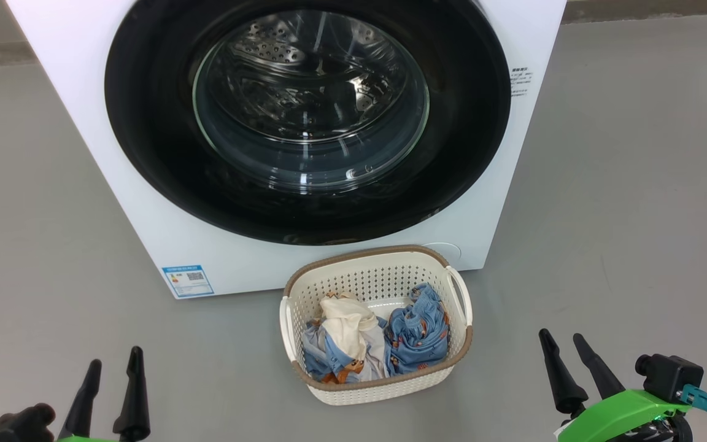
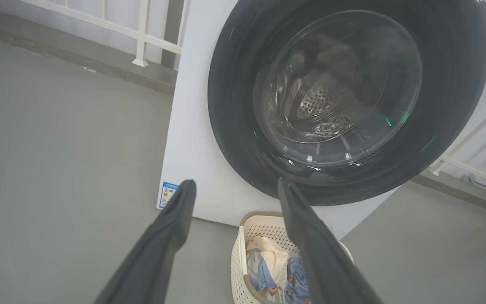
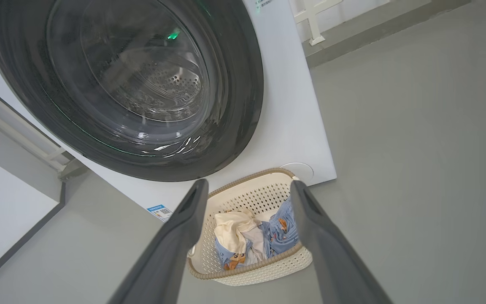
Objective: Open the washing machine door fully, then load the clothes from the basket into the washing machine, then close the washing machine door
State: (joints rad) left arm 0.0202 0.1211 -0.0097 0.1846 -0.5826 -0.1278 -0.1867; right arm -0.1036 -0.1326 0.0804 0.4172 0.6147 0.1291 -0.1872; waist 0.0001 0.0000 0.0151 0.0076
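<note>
The white washing machine (image 1: 83,123) stands ahead on the floor, its round black-rimmed door (image 1: 157,166) shut flat against the front. Through the glass window (image 1: 310,104) I see the steel drum. The cream basket (image 1: 378,279) sits on the floor right in front of the machine, holding the blue printed and cream clothes (image 1: 378,337). My left gripper (image 1: 111,362) is open at the lower left, well short of the machine. My right gripper (image 1: 562,347) is open at the lower right, beside the basket and apart from it. Both hold nothing.
Grey floor (image 1: 636,215) spreads on both sides of the machine. A blue label (image 1: 188,280) is on the machine's lower left corner. White railing (image 2: 141,33) stands behind the machine, and a white panel (image 3: 2,211) lies to one side in the right wrist view.
</note>
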